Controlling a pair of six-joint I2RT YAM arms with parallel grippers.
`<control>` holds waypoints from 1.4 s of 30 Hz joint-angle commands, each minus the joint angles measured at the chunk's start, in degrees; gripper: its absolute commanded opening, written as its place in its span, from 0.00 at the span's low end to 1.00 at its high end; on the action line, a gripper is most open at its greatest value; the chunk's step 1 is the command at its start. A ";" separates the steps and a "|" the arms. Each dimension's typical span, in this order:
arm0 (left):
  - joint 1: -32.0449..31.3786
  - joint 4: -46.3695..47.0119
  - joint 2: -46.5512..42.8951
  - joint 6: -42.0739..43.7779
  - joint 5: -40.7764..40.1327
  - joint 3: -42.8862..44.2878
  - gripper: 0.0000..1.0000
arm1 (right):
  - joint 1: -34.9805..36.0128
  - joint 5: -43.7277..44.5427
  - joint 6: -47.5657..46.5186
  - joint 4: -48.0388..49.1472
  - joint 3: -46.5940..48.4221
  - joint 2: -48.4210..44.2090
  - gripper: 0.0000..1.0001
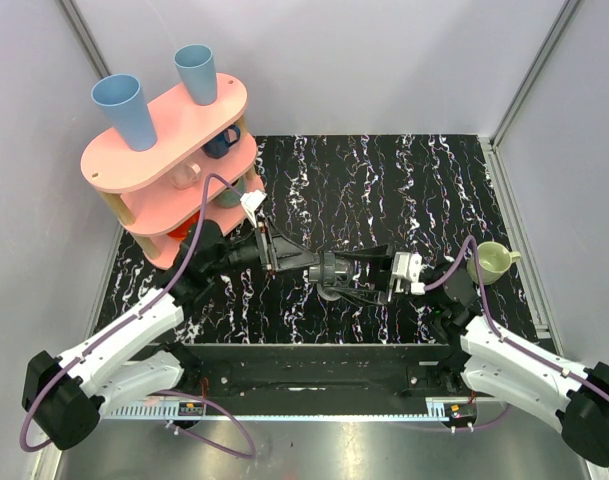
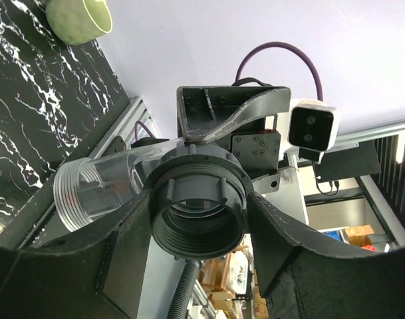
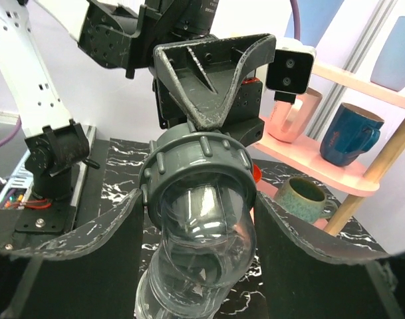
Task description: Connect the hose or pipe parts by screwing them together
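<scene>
The hose or pipe parts hang joined above the mat's middle [image 1: 334,270]. In the left wrist view a dark grey coupling [image 2: 199,229] with inner threads faces me, a ribbed ring nut [image 2: 195,159] behind it, and a clear elbow pipe [image 2: 96,189] branching left. My left gripper [image 2: 199,219] is shut on the coupling, both fingers against its sides. In the right wrist view my right gripper [image 3: 202,226] is shut on the ring nut, with the clear elbow bending down from it. The two grippers [image 1: 319,268] [image 1: 374,272] meet nose to nose.
A pink three-tier rack [image 1: 169,150] with blue cups and mugs stands at the back left. A pale green cup [image 1: 492,262] sits on the black marbled mat [image 1: 384,190] near the right arm. Grey walls close in the back and both sides.
</scene>
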 commanded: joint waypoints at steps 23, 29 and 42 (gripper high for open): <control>-0.61 -20.14 -7.79 91.53 7.47 3.98 0.02 | 0.39 -5.82 49.41 -3.04 13.22 10.05 0.00; -0.61 -18.40 -11.65 89.53 2.13 3.71 0.63 | 0.48 -3.03 43.39 -6.27 11.11 9.01 0.00; -0.61 -28.05 -18.34 55.64 -16.52 10.21 0.84 | 0.48 4.80 18.07 -18.68 11.82 -0.04 0.00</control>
